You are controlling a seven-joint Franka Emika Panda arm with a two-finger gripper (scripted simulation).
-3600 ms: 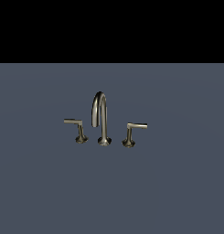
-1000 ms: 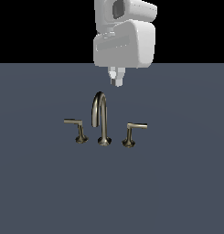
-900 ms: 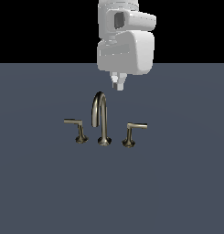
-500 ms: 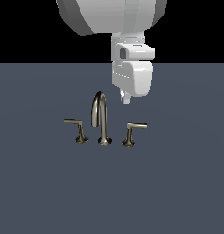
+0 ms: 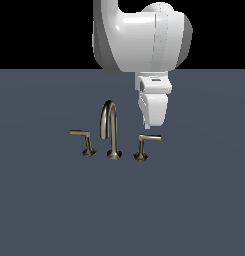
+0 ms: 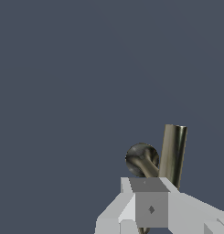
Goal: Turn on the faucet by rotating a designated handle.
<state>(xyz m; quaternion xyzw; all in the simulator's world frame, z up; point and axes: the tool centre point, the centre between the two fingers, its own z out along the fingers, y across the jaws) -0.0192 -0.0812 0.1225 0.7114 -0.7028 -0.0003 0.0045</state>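
Brushed-metal lever handle [image 5: 146, 139] sits just below our hand [image 5: 146, 125], prob lined up to push its bar; hand's opening: can't tell.

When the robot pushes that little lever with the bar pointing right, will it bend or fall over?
The designated handle looks like stiff brushed metal, so it probably won't bend. Its flared base sits on the surface, so it should swivel, not tip. The smooth bar may be slippery for the pincer.
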